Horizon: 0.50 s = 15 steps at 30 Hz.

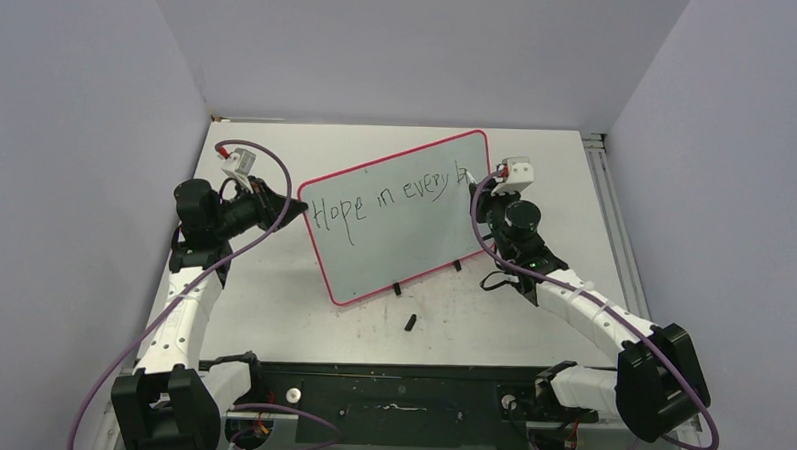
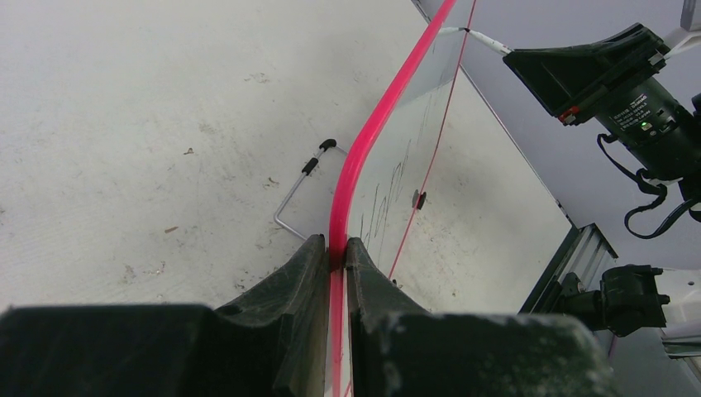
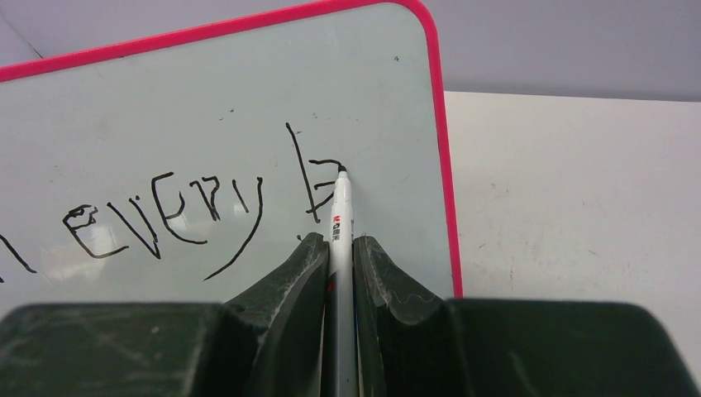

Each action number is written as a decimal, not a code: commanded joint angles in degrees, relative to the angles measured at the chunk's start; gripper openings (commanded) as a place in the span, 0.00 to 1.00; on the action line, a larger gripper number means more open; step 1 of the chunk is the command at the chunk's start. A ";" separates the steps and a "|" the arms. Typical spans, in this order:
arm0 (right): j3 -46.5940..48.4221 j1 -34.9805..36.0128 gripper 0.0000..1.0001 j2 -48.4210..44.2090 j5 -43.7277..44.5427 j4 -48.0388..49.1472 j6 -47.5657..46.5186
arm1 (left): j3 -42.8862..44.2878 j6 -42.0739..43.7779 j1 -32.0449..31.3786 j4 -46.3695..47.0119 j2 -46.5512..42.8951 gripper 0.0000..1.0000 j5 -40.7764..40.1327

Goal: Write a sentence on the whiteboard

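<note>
The whiteboard [image 1: 404, 250] stands tilted on the table, pale with a red-pink rim. The sentence [image 1: 385, 197] on it reads "Hope in every b" in black. My left gripper [image 1: 297, 207] is shut on the whiteboard's left edge; the left wrist view shows the pink rim [image 2: 364, 141] pinched between the left gripper's [image 2: 337, 248] jaws. My right gripper [image 1: 476, 183] is at the board's upper right, shut on a white pen [image 3: 340, 215]. In the right wrist view the right gripper [image 3: 339, 244] holds the pen's black tip against the whiteboard [image 3: 165, 107], at the last letter of the sentence [image 3: 190, 211].
A small black pen cap [image 1: 410, 321] lies on the table in front of the board. The board's wire stand [image 2: 298, 194] juts out behind it, and black feet [image 1: 397, 288] rest on the table. A metal rail [image 1: 601, 182] runs along the right side.
</note>
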 commanded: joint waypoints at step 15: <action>2.48 -0.99 0.05 0.88 1.36 3.73 -0.09 | 1.64 1.00 -0.40 -1.73 -0.37 0.00 0.06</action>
